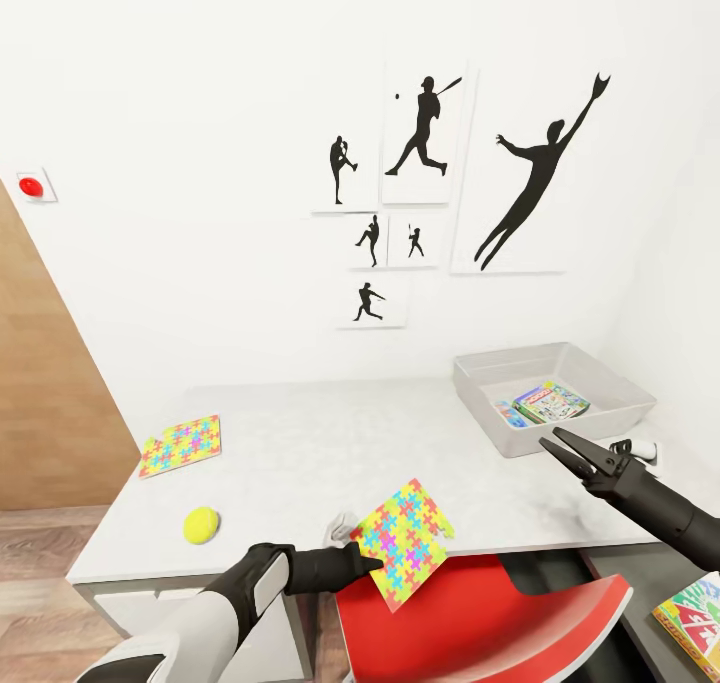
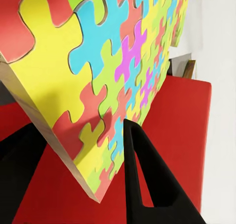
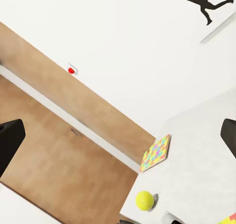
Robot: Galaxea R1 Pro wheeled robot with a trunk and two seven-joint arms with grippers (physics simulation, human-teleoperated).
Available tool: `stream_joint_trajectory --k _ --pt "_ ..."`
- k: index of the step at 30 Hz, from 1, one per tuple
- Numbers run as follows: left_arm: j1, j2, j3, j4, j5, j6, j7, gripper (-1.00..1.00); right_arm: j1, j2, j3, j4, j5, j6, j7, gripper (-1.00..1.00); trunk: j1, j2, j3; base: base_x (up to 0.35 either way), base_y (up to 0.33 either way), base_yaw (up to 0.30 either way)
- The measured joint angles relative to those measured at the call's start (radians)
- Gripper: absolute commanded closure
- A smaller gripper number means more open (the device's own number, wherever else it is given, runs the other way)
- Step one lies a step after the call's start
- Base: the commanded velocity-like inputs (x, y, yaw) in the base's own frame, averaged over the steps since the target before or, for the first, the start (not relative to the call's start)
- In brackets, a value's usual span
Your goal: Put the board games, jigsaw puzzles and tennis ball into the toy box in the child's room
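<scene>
My left gripper (image 1: 372,563) is shut on a jigsaw puzzle (image 1: 405,541), a flat square box with a multicolour piece pattern, held tilted above the table's (image 1: 320,443) front edge. The left wrist view shows that puzzle (image 2: 113,71) clamped between the black fingers (image 2: 147,184). A second jigsaw puzzle (image 1: 182,443) lies flat at the table's left, with the yellow tennis ball (image 1: 201,524) nearer the front. At the back right, the grey toy box (image 1: 480,388) holds a green-pink board game (image 1: 550,401) and a blue one (image 1: 510,414). My right gripper (image 1: 553,440) hovers open just in front of it.
A red-and-white chair (image 1: 480,613) stands under the table's front edge, below the held puzzle. A yellow-green Skip-Bo box (image 1: 695,613) lies on the lower dark unit at the far right. Baseball silhouette posters (image 1: 420,143) hang on the white wall. Wood floor (image 1: 40,553) lies to the left.
</scene>
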Motion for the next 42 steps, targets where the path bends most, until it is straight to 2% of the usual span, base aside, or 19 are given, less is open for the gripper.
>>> stream_joint_trajectory --k 7,16,21,23,26,28,29,32,36,40,42 --pt "0.0 0.0 0.0 0.0 -0.002 -0.004 -0.001 1.0 0.0 -0.001 -0.001 0.0 0.0 0.0 0.0 -1.0 0.0 0.0 0.0 0.0 0.0 0.0" --pt "0.0 0.0 0.0 -0.001 -0.002 -0.003 -0.003 1.0 0.0 0.0 -0.001 0.0 0.0 0.0 0.0 -1.0 -0.034 0.063 0.028 0.0 0.0 0.0" --pt "-0.001 0.0 -0.002 -0.003 -0.001 0.013 -0.068 1.0 0.0 0.0 -0.001 0.0 0.0 0.0 0.0 -1.0 -0.054 0.098 0.044 0.0 0.0 0.0" --pt "-0.002 0.0 -0.005 -0.01 -0.001 0.047 -0.102 1.0 0.0 0.0 -0.001 0.0 0.0 0.0 0.0 -1.0 -0.061 0.112 0.05 0.0 0.0 0.0" --pt "-0.005 0.0 -0.008 -0.038 0.0 0.133 -0.133 1.0 0.0 0.0 -0.001 0.0 0.0 0.0 0.0 -1.0 -0.073 0.133 0.06 0.0 0.0 0.0" --pt "-0.005 0.0 -0.011 -0.069 0.003 0.178 -0.139 1.0 0.0 -0.001 -0.001 0.0 0.0 0.0 0.0 -1.0 -0.081 0.147 0.066 0.0 0.0 0.0" --pt "-0.006 0.0 -0.011 -0.106 0.004 0.228 -0.143 1.0 0.0 -0.001 -0.001 0.0 0.0 0.0 0.0 -1.0 -0.084 0.154 0.069 0.0 0.0 0.0" --pt "-0.006 0.0 -0.015 -0.168 0.002 0.316 -0.144 1.0 0.0 -0.001 -0.001 0.0 0.0 0.0 0.0 -1.0 -0.096 0.175 0.079 0.0 0.0 0.0" --pt "-0.005 0.001 -0.018 -0.225 0.003 0.381 -0.145 1.0 0.0 -0.001 -0.001 0.0 0.0 0.0 0.0 -1.0 -0.111 0.203 0.091 0.0 0.0 0.0" --pt "-0.006 0.03 -0.016 -0.245 0.002 0.42 -0.161 1.0 0.0 -0.001 -0.002 0.0 0.0 0.0 0.0 -1.0 -0.127 0.231 0.104 0.0 0.0 0.0" --pt "-0.007 0.058 -0.016 -0.267 0.005 0.44 -0.179 1.0 0.0 -0.001 -0.002 0.0 0.0 0.0 0.0 -1.0 -0.134 0.245 0.11 0.0 0.0 0.0"
